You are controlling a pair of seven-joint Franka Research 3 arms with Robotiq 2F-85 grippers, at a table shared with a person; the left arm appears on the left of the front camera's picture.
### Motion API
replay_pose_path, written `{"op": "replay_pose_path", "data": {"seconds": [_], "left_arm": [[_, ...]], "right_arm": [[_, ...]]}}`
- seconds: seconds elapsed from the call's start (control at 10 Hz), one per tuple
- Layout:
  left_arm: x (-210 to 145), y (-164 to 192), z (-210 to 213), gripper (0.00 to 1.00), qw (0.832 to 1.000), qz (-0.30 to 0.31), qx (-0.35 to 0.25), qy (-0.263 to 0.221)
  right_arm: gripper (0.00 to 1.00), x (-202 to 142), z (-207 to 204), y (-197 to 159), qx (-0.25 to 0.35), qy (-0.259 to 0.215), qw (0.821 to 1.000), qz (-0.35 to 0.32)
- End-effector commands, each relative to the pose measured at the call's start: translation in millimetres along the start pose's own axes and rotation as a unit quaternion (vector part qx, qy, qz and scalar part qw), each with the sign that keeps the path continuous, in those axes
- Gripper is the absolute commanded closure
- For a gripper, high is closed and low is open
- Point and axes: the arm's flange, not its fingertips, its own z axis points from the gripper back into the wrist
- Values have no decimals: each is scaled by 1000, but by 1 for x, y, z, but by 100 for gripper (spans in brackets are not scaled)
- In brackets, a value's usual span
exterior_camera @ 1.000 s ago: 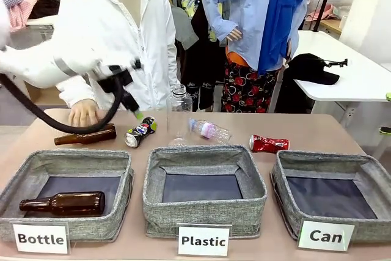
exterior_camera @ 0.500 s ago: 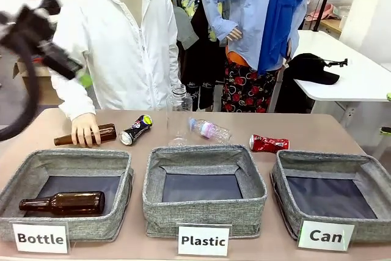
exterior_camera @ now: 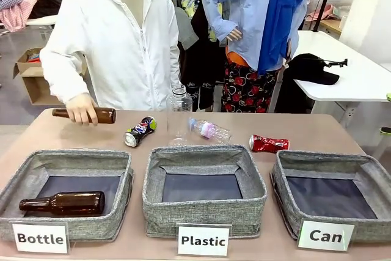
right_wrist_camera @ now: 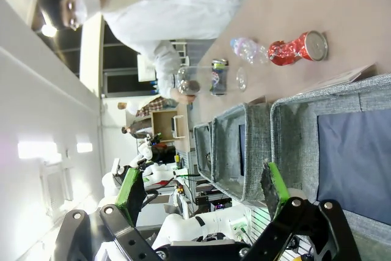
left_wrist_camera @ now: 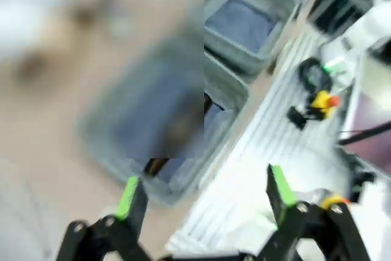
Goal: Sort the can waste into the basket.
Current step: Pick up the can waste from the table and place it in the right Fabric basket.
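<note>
The can waste [exterior_camera: 269, 143] is left lying on the table [exterior_camera: 342, 131], the red crushed can [exterior_camera: 269, 143] just behind the basket labelled "Can" [exterior_camera: 281, 194] and the dark printed can [exterior_camera: 140, 132] well to its left beside an upright clear plastic bottle [exterior_camera: 178, 114], while the left gripper [left_wrist_camera: 203, 187] and the right gripper [right_wrist_camera: 203, 189] are held wide open.
</note>
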Motion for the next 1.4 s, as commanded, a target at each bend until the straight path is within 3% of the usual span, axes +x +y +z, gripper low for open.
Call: {"op": "replay_pose_path", "data": {"seconds": [0.0,0.2,0.5,0.9,1.1,1.3], "left_arm": [[-17,44,41,0,994,73,-46,-64],[-45,73,64,0,983,114,-60,-129],[-62,84,65,0,979,124,-69,-147],[-43,89,53,0,982,118,-71,-126],[-16,96,34,0,985,131,-40,-102],[28,114,-2,0,988,145,-21,-45]], "right_arm": [[0,0,0,1,6,1,1000,13],[0,0,0,1,6,1,1000,13],[0,0,0,1,6,1,1000,13],[0,0,0,1,6,1,1000,13],[0,0,0,1,6,1,1000,13],[0,0,0,1,6,1,1000,13]]}}
